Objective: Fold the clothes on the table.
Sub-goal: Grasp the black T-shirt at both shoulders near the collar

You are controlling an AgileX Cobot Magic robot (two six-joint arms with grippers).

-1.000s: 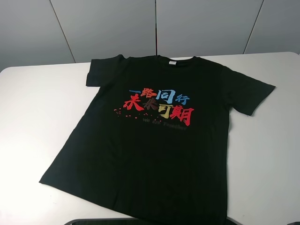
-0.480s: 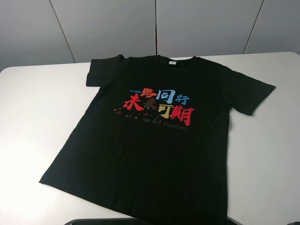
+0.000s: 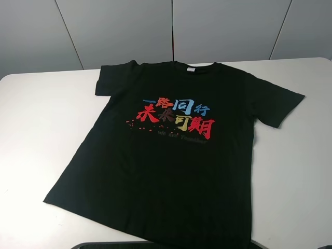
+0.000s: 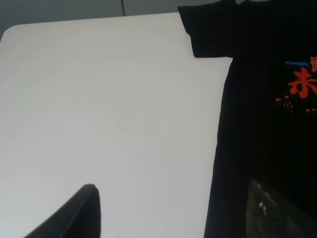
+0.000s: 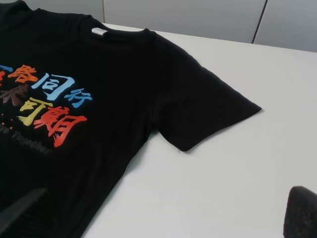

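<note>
The clothes are one black T-shirt spread flat on the white table, chest print of red, blue and yellow characters facing up and collar toward the far edge. In the left wrist view my left gripper is open. One of its fingers is over bare table and the other is over the T-shirt near its side edge. My right gripper is open too, straddling the side of the T-shirt below its sleeve. Neither gripper holds anything.
Grey wall panels rise behind the table's far edge. Bare white tabletop lies on both sides of the shirt, wider on the left. The shirt's hem reaches close to the near edge in the high view.
</note>
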